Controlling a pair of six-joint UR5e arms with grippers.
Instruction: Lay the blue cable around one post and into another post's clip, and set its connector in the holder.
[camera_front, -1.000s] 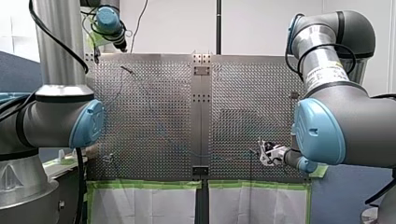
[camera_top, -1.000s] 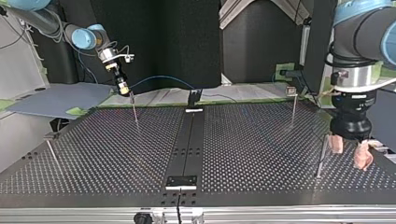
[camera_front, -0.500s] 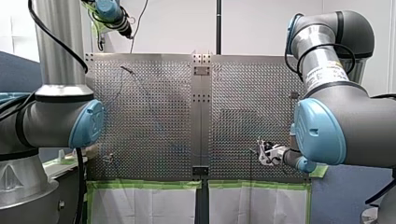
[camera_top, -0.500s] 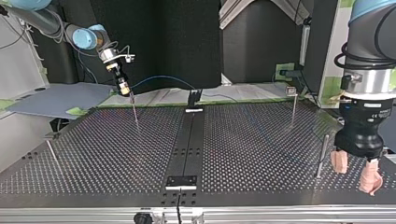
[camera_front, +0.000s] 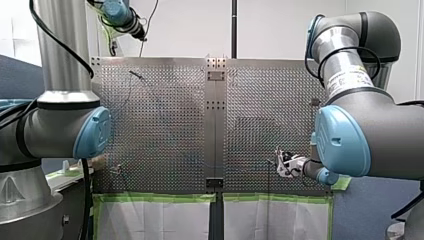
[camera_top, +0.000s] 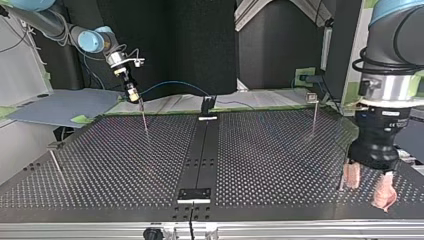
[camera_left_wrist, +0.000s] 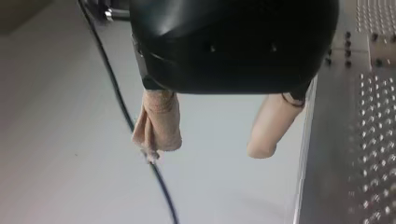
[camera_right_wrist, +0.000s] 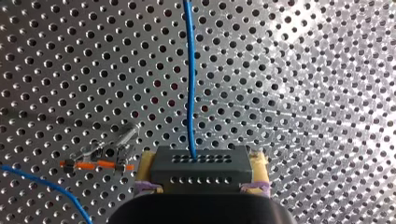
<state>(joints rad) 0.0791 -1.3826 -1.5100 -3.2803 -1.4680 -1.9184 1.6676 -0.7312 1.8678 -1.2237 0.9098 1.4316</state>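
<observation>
In the right wrist view my right gripper (camera_right_wrist: 201, 164) is shut on a dark grey connector (camera_right_wrist: 201, 173). The blue cable (camera_right_wrist: 189, 79) runs out of it, over the perforated plate. In the top view that gripper (camera_top: 132, 94) hangs at the far left above a thin post (camera_top: 144, 118). From there the blue cable (camera_top: 175, 83) arcs to the black holder (camera_top: 207, 104) at the far middle. My left gripper (camera_top: 368, 187) hovers at the near right beside a post (camera_top: 343, 176). Its beige pads (camera_left_wrist: 159, 123) stand apart with nothing between them.
A post with a clip (camera_top: 313, 111) stands at the top view's far right and a leaning one (camera_top: 56, 165) at the near left. A second holder (camera_top: 194, 195) sits on the black centre strip. A clip with orange parts (camera_right_wrist: 100, 157) lies beside my right gripper. A black cable (camera_left_wrist: 119, 102) runs under my left gripper.
In the top view my left gripper has come toward the near edge, then shifted a little left, close to the near right post. My right gripper and the cable have stayed put.
</observation>
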